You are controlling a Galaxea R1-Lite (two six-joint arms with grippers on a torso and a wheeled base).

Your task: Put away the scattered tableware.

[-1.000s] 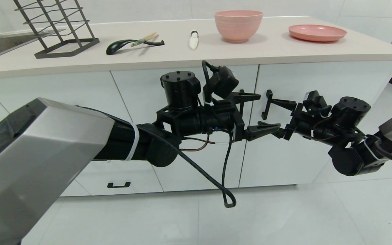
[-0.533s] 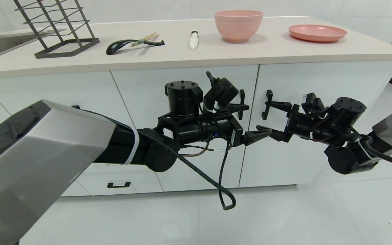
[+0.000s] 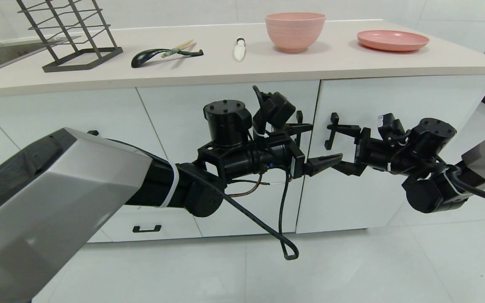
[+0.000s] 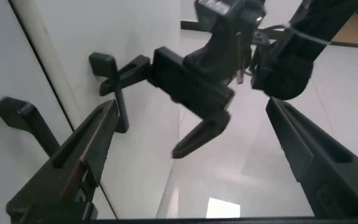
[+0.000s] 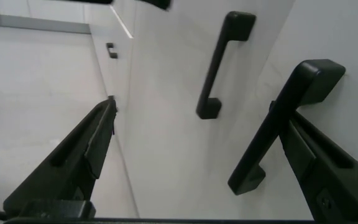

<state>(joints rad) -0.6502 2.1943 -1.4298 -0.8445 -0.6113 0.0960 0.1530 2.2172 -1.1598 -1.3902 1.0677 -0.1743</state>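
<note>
My left gripper point(image 3: 317, 143) and right gripper point(image 3: 338, 147) hang with fingers spread apart, tips close together, before the white cabinet doors point(image 3: 394, 147). The right one brackets a black bar handle point(image 3: 332, 131). The round pink bowl point(image 3: 295, 31), flat pink plate point(image 3: 393, 40), black spoon point(image 3: 145, 57) and wooden chopsticks point(image 3: 182, 46) lie above on the beige countertop point(image 3: 225, 69), back from its front edge.

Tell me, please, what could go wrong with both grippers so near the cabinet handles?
1. The left gripper and right gripper, both open, sit very near each other. In the head view their lower fingers overlap, so they might collide.
2. The right door handle seems to lie beside one finger of the right gripper, not clearly between both, so closing may miss it.
</note>
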